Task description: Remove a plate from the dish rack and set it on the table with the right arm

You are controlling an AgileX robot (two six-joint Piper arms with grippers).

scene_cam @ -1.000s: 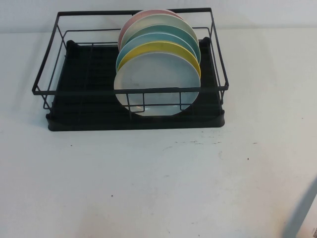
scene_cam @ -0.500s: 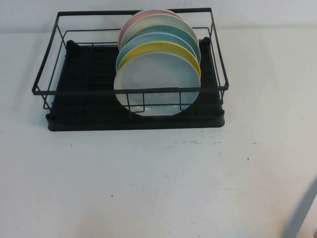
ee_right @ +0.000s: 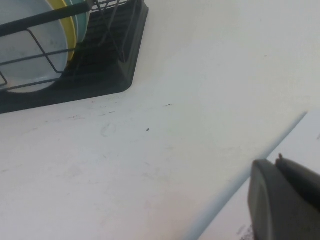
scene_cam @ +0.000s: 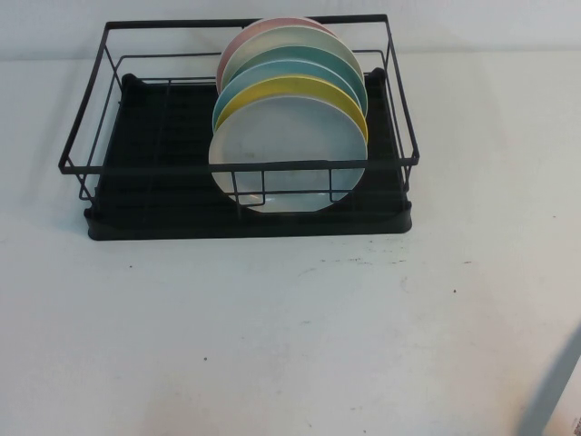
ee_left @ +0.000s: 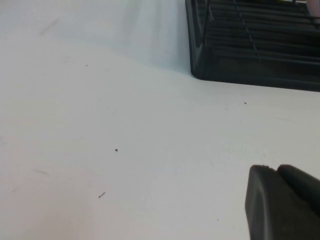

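Note:
The black wire dish rack (scene_cam: 136, 195) stands at the back of the white table (scene_cam: 290, 336). Several plates stand on edge in its right half. The pale grey-blue plate (scene_cam: 288, 153) is the front one, with a yellow plate (scene_cam: 300, 87) right behind it. The right wrist view shows the rack's corner (ee_right: 107, 60) and part of the pale plate (ee_right: 30, 55) behind the wires. My right gripper (ee_right: 276, 161) is shut and empty, low over the table's near right side, far from the rack. My left gripper (ee_left: 274, 169) is shut and empty over bare table, short of the rack's left corner (ee_left: 250, 50). Neither gripper shows in the high view.
Behind the yellow plate stand teal-rimmed plates (scene_cam: 313, 56) and a pink one (scene_cam: 238, 45). The rack's left half holds no plates. The edge (ee_right: 240, 185) of a flat white object on the table runs diagonally beside my right gripper and shows at the high view's lower right (scene_cam: 554, 381).

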